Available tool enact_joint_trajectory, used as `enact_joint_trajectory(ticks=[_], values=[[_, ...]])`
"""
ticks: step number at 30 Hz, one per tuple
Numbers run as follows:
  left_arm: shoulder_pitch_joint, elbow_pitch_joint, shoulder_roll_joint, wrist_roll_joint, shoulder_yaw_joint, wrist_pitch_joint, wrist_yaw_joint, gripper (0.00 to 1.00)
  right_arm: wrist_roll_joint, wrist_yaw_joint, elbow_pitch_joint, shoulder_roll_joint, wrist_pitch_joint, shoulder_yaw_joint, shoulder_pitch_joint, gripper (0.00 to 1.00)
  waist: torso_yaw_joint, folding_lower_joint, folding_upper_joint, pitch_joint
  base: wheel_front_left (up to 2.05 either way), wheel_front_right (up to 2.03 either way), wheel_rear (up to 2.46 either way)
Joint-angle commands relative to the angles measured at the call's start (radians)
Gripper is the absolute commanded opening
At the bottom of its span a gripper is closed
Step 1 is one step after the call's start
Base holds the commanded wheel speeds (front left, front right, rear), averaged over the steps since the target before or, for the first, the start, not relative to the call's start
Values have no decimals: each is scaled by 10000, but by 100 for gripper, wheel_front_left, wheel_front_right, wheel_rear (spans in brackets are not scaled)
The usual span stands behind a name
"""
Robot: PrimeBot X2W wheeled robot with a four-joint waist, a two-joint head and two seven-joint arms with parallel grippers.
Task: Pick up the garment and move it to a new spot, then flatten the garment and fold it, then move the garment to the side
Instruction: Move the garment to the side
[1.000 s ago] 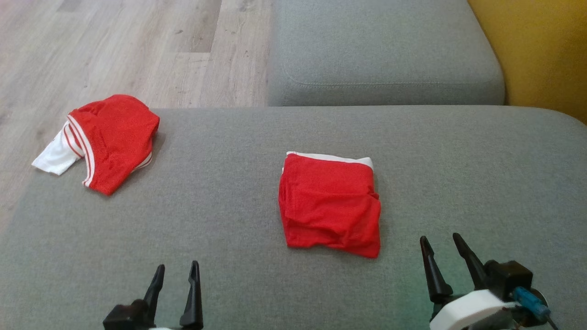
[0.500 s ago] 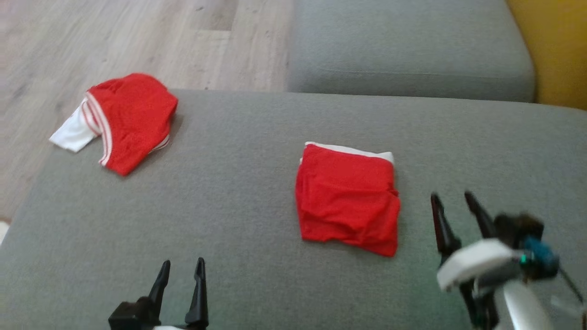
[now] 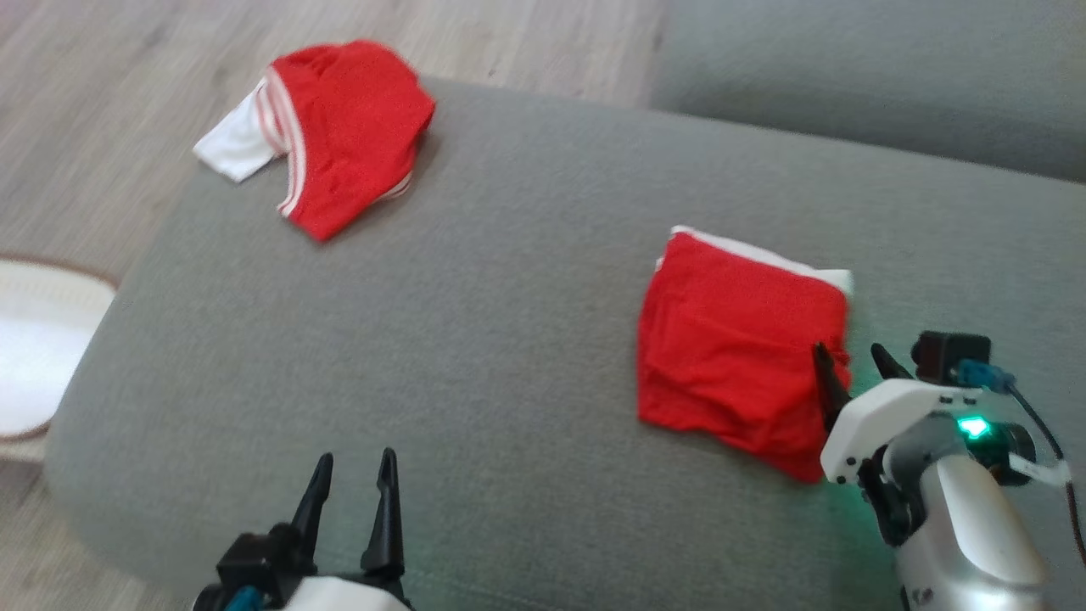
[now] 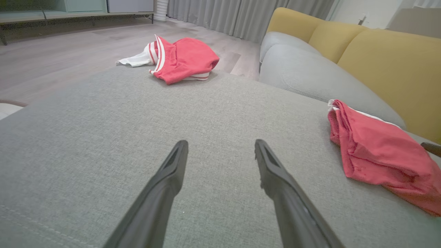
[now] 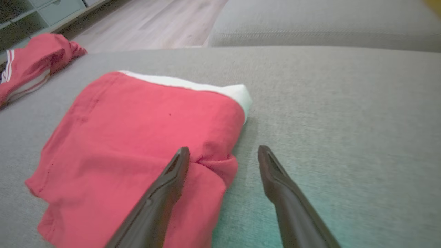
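seemingly, right fingers [image 5: 163,193] straddle garment [image 5: 137,127] edge

**Q:** Folded garment [image 3: 738,339]: finish?
**A:** Red cloth, matt, fine-textured, creased; white cloth band along its far edge; second garment [image 3: 352,127], at the cushion's far left corner: same red cloth, white striped trim.
**Q:** Cushion [image 3: 475,356]; floor [image 3: 102,85]; right gripper [image 3: 848,350]?
**A:** Grey woven cloth, matt, slightly rough; pale wood-grain boards, low sheen; fingers [image 5: 165,193] dark, matt, plastic-looking; shell [image 3: 865,416] white, glossy.
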Motion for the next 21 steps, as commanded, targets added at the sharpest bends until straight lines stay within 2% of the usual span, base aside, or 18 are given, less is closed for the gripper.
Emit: enact_joint_trajectory(ticks=[1, 8, 9, 10, 11, 12, 13, 14, 18, 21], values=[[-662, -190, -48, 127, 477, -157, -81, 100, -275, 73, 73, -41, 113, 113, -744, 100, 436, -2, 0, 458, 0, 0, 0], [-724, -57, -253, 232, 663, -197, -190, 100, -168, 73, 1069, -41, 598, 147, -1202, 100, 513, -2, 0, 747, 0, 0, 0], [-727, -34, -277, 253, 689, -200, -214, 100, -148, 73, 1167, -41, 630, 178, -1265, 94, 484, -2, 0, 773, 0, 0, 0], [-735, -15, -298, 272, 720, -203, -240, 100, -114, 73, 1242, -41, 630, 210, -1331, 71, 431, -2, 0, 805, 0, 0, 0], [-750, -8, -326, 303, 738, -205, -257, 100, -56, 73, 1303, -41, 602, 230, -1389, 42, 374, -2, 0, 828, 0, 0, 0], [-760, -13, -350, 334, 755, -207, -270, 100, -15, 73, 1345, -41, 548, 260, -1446, 33, 294, -2, 0, 853, 0, 0, 0], [-768, -23, -362, 367, 773, -208, -283, 100, -8, 73, 1363, -41, 476, 292, -1510, 5, 193, -2, 0, 885, 0, 0, 0], [-781, -34, -376, 401, 786, -209, -297, 100, -25, 73, 1368, -41, 398, 307, -1573, 0, 93, -2, 0, 918, 0, 0, 0], [-840, -103, -398, 515, 918, -212, -334, 100, -171, 73, 1241, -48, 132, 416, -1873, 0, -561, -2, 0, 1133, 0, 0, 0], [-943, -217, -444, 674, 1045, -214, -365, 100, -361, 73, 929, -194, 61, 512, -2129, 0, -1464, -2, 0, 1414, 0, 0, 0]])
